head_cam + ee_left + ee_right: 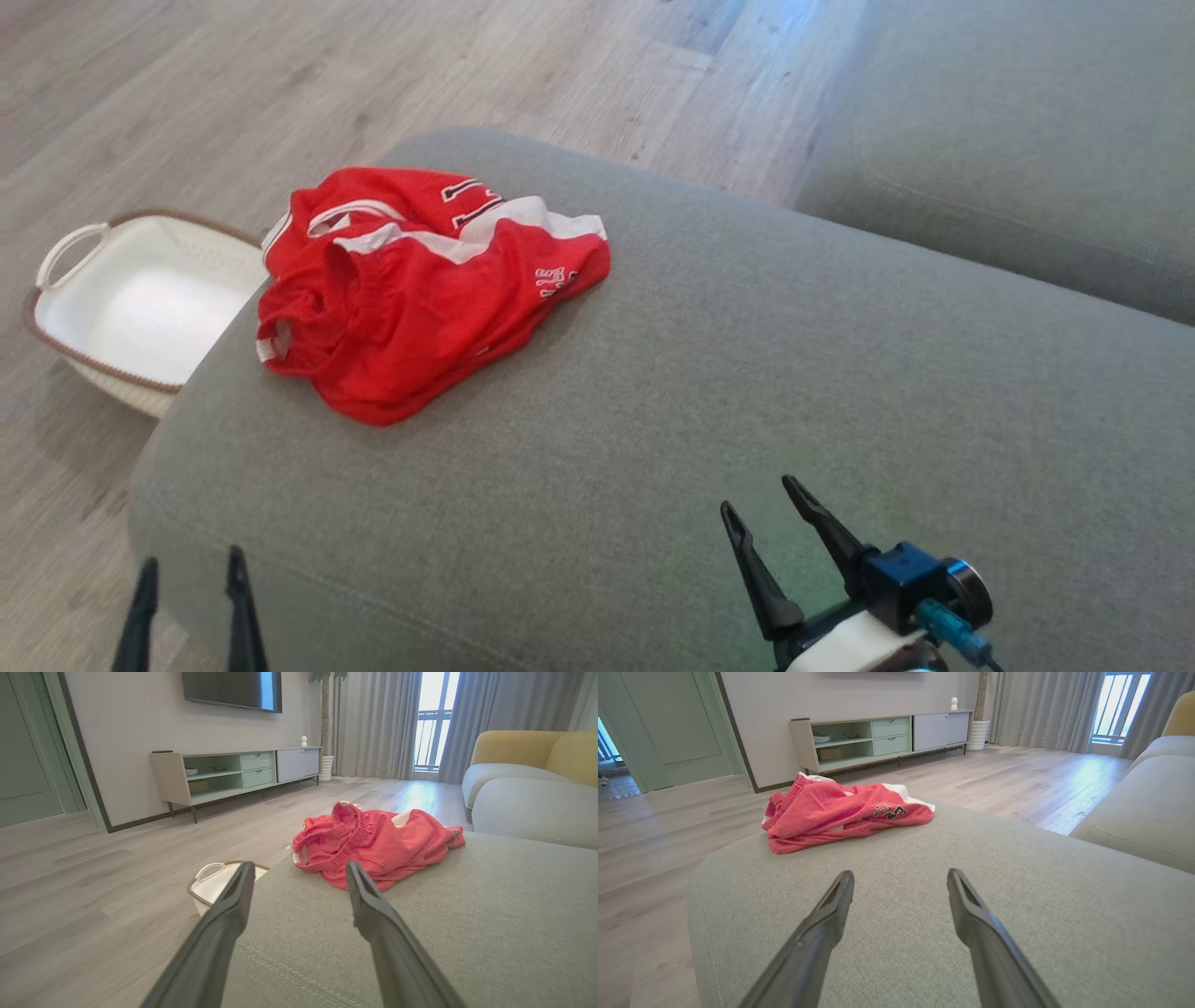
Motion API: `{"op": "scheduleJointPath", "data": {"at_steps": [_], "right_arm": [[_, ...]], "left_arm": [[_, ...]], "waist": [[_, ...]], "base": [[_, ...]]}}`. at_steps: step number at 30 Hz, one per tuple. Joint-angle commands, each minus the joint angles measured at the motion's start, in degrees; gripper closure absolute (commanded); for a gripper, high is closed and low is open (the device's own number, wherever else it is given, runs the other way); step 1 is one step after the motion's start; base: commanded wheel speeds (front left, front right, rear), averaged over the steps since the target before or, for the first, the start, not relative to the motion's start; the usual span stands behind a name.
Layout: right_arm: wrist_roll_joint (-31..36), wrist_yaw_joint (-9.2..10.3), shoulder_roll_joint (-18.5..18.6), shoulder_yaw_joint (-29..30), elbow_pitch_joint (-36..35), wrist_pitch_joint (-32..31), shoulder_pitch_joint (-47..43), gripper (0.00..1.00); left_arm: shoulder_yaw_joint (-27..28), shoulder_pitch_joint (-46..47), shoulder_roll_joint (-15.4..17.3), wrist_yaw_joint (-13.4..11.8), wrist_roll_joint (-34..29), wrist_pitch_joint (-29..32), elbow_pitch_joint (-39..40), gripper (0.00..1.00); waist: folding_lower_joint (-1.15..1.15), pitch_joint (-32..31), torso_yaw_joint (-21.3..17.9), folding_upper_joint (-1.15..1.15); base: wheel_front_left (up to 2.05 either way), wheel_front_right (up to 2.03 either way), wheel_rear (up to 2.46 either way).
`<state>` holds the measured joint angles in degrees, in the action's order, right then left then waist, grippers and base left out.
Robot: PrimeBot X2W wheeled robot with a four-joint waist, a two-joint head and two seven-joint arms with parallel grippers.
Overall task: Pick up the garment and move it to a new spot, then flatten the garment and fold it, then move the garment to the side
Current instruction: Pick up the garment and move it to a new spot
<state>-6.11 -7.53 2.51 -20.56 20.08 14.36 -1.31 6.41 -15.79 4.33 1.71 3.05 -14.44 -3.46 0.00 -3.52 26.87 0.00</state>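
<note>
Head view: crumpled red garment (420, 299) bears unreadable white lettering (553, 280); left gripper (190, 560) and right gripper (758, 495) both spread, empty.

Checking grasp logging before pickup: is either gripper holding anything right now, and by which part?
Nothing is held. The left gripper and right gripper are both open, apart from the red garment, which lies crumpled on the grey cushion.
</note>
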Motion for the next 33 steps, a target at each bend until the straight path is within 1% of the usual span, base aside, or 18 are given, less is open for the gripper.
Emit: {"op": "scheduleJointPath", "data": {"at_steps": [1, 4, 8, 10, 11, 12, 14, 17, 21, 23, 28, 30, 33], "right_arm": [[-0.03, 0.04, 0.37, -1.39, -1.2, 0.63, 3.05, 0.0], [0.27, 0.04, 0.37, -1.47, -0.86, 0.63, 3.36, 0.0], [1.44, 0.04, 0.37, -0.33, -0.72, 0.63, 3.1, 0.0], [2.62, 0.04, 0.37, 0.77, -0.78, 0.63, 2.76, 0.0], [4.32, 0.04, 0.37, 2.08, -0.89, 0.63, 2.96, 0.0], [4.32, 0.04, 0.37, 2.08, -0.89, 0.63, 2.96, 0.0], [6.33, 0.04, 0.37, 3.31, -0.86, 0.63, 3.39, 0.0], [9.35, 0.04, 0.43, 5.27, -0.9, 0.63, 4.19, 0.0], [12.04, 0.04, 1.62, 7.77, -1.83, 0.63, 5.73, 0.0], [12.96, 0.04, 2.46, 8.65, -2.52, 0.63, 6.45, 0.0], [14.82, 0.04, 4.0, 10.38, -4.32, 0.63, 7.56, 0.0], [15.56, 0.04, 4.41, 11.13, -5.2, 0.63, 7.58, 0.0], [16.47, 0.04, 4.95, 12.33, -6.43, 0.63, 7.31, 0.0]], "left_arm": [[2.62, 1.6, -0.54, -0.28, 0.25, -0.56, 2.46, 0.0], [3.98, 1.65, -0.45, -0.06, -0.41, -0.56, 5.53, 0.0], [5.2, 3.46, 0.4, 0.94, -0.71, -0.56, 14.24, 0.0], [5.48, 5.5, 1.57, 2.06, -0.36, -0.56, 19.15, 0.0], [5.63, 8.53, 3.23, 3.24, 0.73, -0.56, 22.27, 0.0], [5.63, 8.53, 3.23, 3.24, 0.73, -0.56, 22.27, 0.0], [5.89, 12.86, 5.51, 4.13, 2.24, -0.56, 22.08, 0.0], [5.56, 21.25, 9.44, 4.94, 4.93, 0.04, 15.67, 0.0], [2.54, 35.41, 13.9, 5.51, 9.48, 6.17, 2.85, 0.0], [0.05, 42.56, 15.27, 5.66, 12.01, 9.54, -4.64, 0.0], [-9.86, 57.06, 17.98, 5.75, 18.68, 16.67, -21.95, 0.0], [-13.99, 61.22, 18.47, 5.76, 22.35, 19.06, -27.77, 0.0], [-19.94, 65.47, 18.77, 5.76, 27.23, 22.23, -34.35, 0.0]], "waist": [[0.0, 0.72, 0.68, 0.0], [0.0, 1.12, 0.97, 0.0], [0.0, 1.86, 1.3, 0.0], [0.0, 2.8, 1.42, 0.0], [0.0, 4.77, 1.46, 0.0], [0.0, 4.77, 1.46, 0.0], [0.0, 6.89, 1.61, 0.0], [0.0, 10.18, 1.89, 0.0], [0.0, 14.68, 2.24, 0.0], [0.0, 16.57, 2.35, 0.0], [0.0, 19.86, 2.13, 0.0], [0.0, 20.85, 1.9, 0.0], [0.0, 22.02, 1.56, 0.0]], "base": [[0.0, 0.0, 0.0], [0.0, 0.0, 0.0], [0.0, 0.0, 0.0], [0.0, 0.0, 0.0], [0.0, 0.0, 0.0], [0.0, 0.0, 0.0], [0.0, 0.0, 0.0], [0.0, 0.0, 0.0], [0.0, 0.0, 0.0], [0.0, 0.0, 0.0], [0.0, 0.0, 0.0], [0.0, 0.0, 0.0], [0.0, 0.0, 0.0]]}}
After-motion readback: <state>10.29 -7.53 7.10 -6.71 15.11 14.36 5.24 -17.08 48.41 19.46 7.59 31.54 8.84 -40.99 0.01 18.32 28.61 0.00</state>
